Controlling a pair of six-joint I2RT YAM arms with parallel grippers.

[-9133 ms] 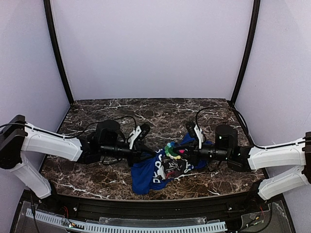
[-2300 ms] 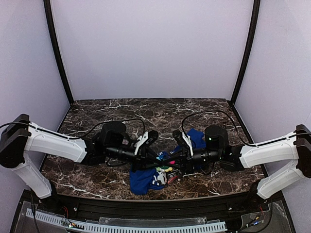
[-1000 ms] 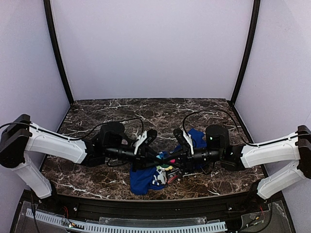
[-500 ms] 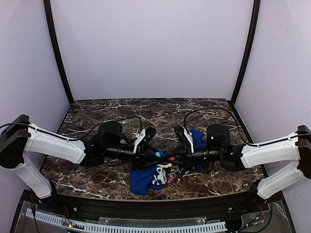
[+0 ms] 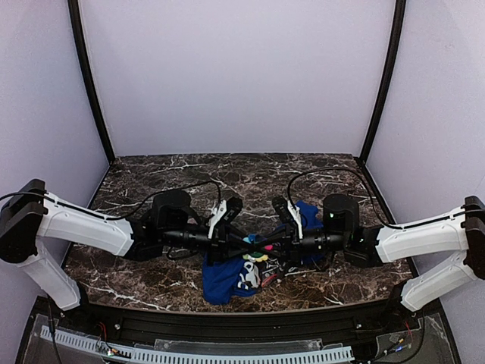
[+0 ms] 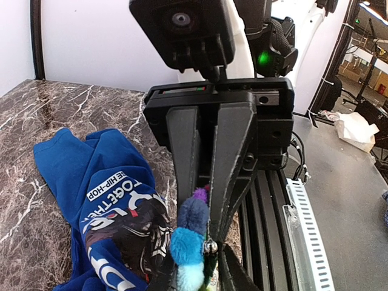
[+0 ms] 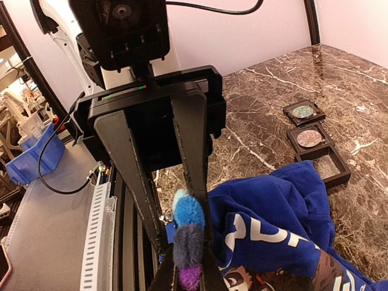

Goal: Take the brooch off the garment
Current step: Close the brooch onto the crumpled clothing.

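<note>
Top external | left end effector [image 5: 244, 243], right end effector [image 5: 267, 244]: both nearly closed, pinching brooch [image 5: 255, 250]

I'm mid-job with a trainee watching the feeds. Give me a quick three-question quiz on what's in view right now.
1. True or false: the brooch lies loose on the table, clear of both arms.
2. Which colour is the garment? A red, B blue, C white.
3. How many small dark square trays show in the right wrist view?
Key: 1 false, since the fingers of the left gripper and the right gripper are both closed on it above the garment. 2 B. 3 three.
</note>
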